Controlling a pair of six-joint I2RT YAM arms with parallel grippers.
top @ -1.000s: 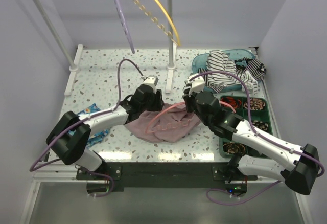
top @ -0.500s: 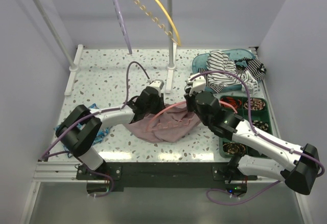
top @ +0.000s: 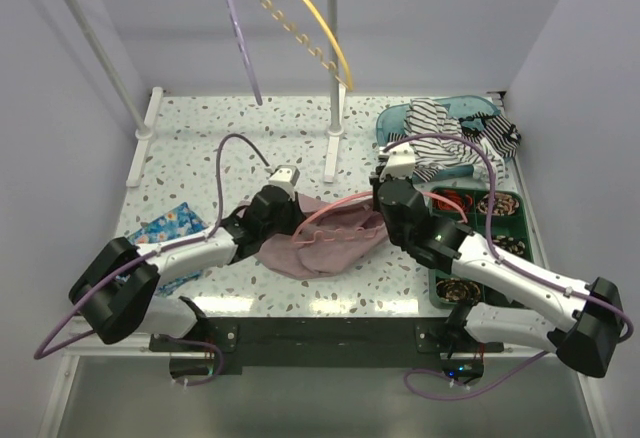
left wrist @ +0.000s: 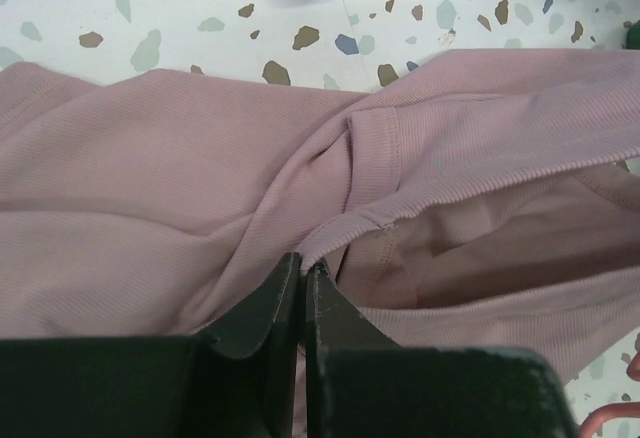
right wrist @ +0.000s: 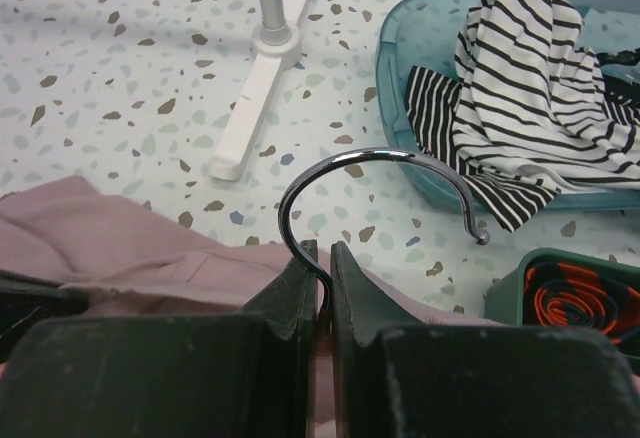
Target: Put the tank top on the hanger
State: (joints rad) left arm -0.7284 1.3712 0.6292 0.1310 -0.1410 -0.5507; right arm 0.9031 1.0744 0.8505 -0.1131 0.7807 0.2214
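The dusty-pink tank top (top: 325, 243) lies crumpled on the table in front of the arms. The coral-pink hanger (top: 335, 208) is held up over it, with its arc showing over the fabric. My left gripper (top: 290, 220) is shut on a ribbed hem of the tank top (left wrist: 150, 208) at the garment's left side; the pinch shows in the left wrist view (left wrist: 302, 263). My right gripper (top: 385, 200) is shut on the base of the hanger's metal hook (right wrist: 380, 155), which curves up above the fingertips (right wrist: 322, 256). A bit of the hanger (left wrist: 610, 423) shows at the lower right of the left wrist view.
A rack pole (top: 333, 58) with a white foot (right wrist: 262, 78) stands behind, carrying a lilac hanger (top: 240, 38) and a yellow hanger (top: 300, 18). A teal basket (top: 400, 118) holds a striped garment (right wrist: 540, 88). A green tray (top: 485, 243) is at right. A blue floral cloth (top: 165, 230) lies at left.
My left gripper closed on the tank top's hem. My right gripper shifted slightly right with the hanger hook. The blue floral cloth is more uncovered.
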